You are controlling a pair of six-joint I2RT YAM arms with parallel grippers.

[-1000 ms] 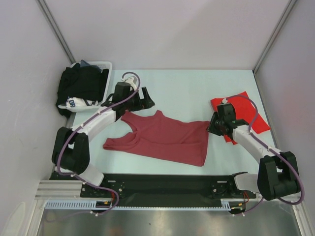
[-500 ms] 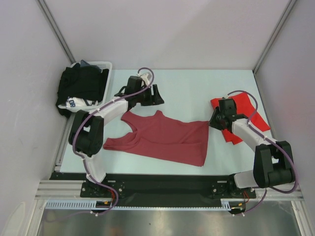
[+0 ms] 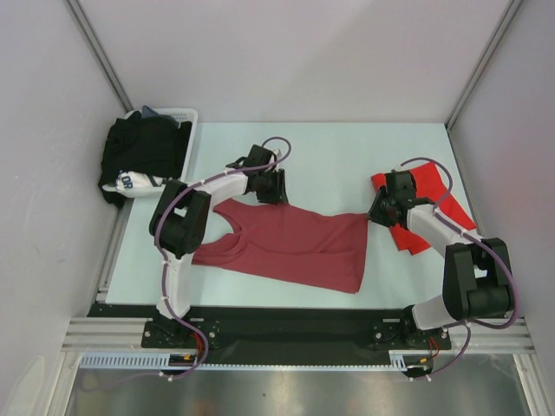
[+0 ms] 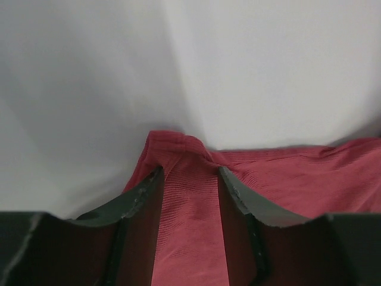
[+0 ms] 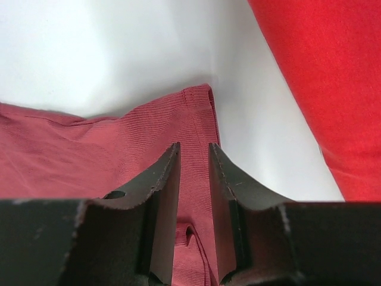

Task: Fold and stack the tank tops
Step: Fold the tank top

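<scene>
**Task items.** The maroon top [image 3: 295, 247] lies spread flat on the table [image 3: 329, 156], centre front, straps toward the left arm and hem toward the right. The red top [image 5: 321, 77] sits at the right side as a compact folded pad, just beside the maroon hem but apart from it. It appears finished and would serve as the base of the stack.

**Left pincer** [image 4: 189, 173]. It is down at the far armpit corner, jaws standing partway apart astride it, with cloth filling the gap. Whether they have bitten on the cloth cannot be told from the views.

**Right pincer** [image 5: 193, 149]. It is narrowly open just above the far hem corner of the maroon top, with cloth flat beneath the fingers.

**Reason for placement.** The two pincers are at the same long edge at opposite ends. This suits lifting that edge evenly and carrying it toward the near edge for a lengthwise fold.

**Assessment.** One top is done and the second is unfolded. The risk is thin cloth slipping from the left jaws if they lift before seating.

**Other.** A basket [image 3: 186, 114] holding black garments [image 3: 143, 147] stands at the far left, well apart.
</scene>
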